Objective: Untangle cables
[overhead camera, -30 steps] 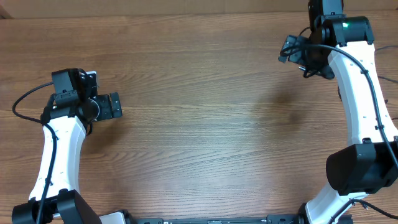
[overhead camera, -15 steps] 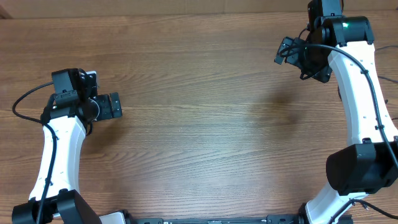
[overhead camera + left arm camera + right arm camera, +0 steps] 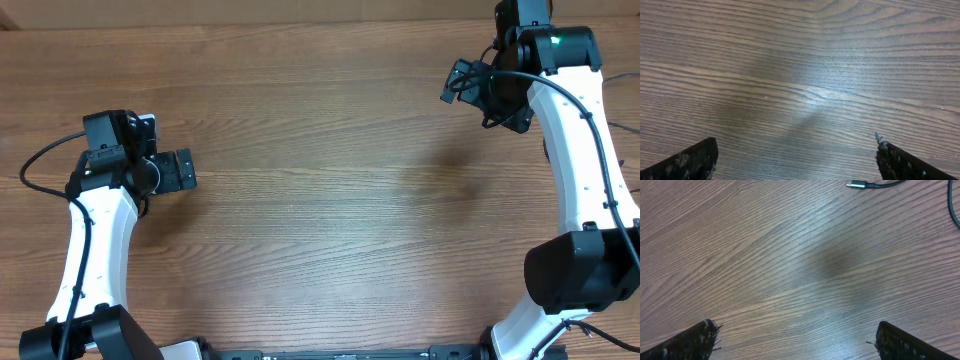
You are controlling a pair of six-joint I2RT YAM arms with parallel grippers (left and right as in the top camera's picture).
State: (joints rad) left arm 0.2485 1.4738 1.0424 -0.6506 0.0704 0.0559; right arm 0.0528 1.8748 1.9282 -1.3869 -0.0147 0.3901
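The right hand [image 3: 462,80] has edged slightly left, fingers apart and empty; the left hand [image 3: 180,170], likewise apart, stays put. A cable [image 3: 875,184] lies ungrasped beyond the right hand, so untangling seems unstarted.

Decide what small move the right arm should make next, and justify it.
Probably ease the right gripper forward toward the thin black cable with a silver plug tip at the top edge of its wrist view. The gripper stands open, only bare wooden table lies between, and the left wrist view shows no cable.
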